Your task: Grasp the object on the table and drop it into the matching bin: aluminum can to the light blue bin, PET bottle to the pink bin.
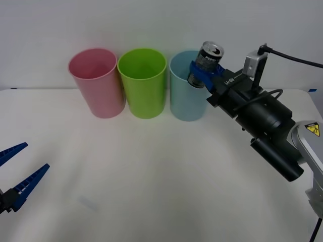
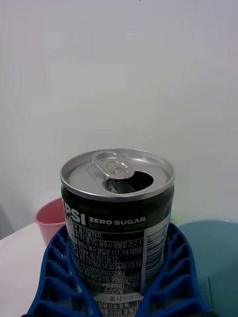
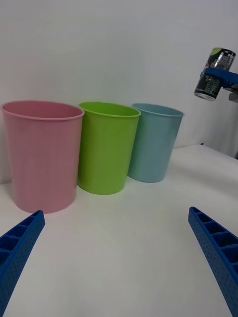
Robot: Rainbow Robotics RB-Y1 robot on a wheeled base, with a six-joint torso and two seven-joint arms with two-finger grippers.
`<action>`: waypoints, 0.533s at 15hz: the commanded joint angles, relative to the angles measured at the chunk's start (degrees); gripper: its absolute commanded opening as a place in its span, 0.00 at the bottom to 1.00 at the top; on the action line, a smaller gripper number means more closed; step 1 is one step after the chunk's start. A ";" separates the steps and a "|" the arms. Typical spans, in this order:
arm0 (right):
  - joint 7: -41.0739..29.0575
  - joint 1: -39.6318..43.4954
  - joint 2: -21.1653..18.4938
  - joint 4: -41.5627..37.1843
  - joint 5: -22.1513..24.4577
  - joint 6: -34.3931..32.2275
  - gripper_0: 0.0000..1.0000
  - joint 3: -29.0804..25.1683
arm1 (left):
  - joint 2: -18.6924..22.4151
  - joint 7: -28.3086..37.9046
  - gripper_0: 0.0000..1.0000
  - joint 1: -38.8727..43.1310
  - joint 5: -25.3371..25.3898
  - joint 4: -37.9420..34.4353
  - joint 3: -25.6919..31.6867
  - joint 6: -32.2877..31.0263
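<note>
Done: aluminum can [image 1: 207, 63] lifted off the bench [image 1: 151, 176], clamped in the right claw [image 1: 202, 74].
Can position: held tilted in the air by the rim of the light blue bin [image 1: 185, 93]; whether squarely over the mouth cannot be told.
Left: release into that bin judged outstanding.
Left claw [image 1: 12, 174]: spread wide, well above the bench.
Hidden: can's lower end behind the fingers.
</note>
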 commanded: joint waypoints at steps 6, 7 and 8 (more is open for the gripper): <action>-0.15 -15.28 3.36 19.46 5.20 3.30 0.00 -2.73 | 0.00 0.00 1.00 0.00 0.00 0.00 0.00 0.00; -0.07 -16.77 3.97 21.66 5.46 3.39 0.00 -3.17 | 0.00 0.00 1.00 0.00 0.00 0.00 0.00 0.00; 0.11 -18.53 4.50 24.29 5.64 3.48 0.00 -3.43 | 0.00 0.00 1.00 0.00 0.00 0.00 0.00 0.00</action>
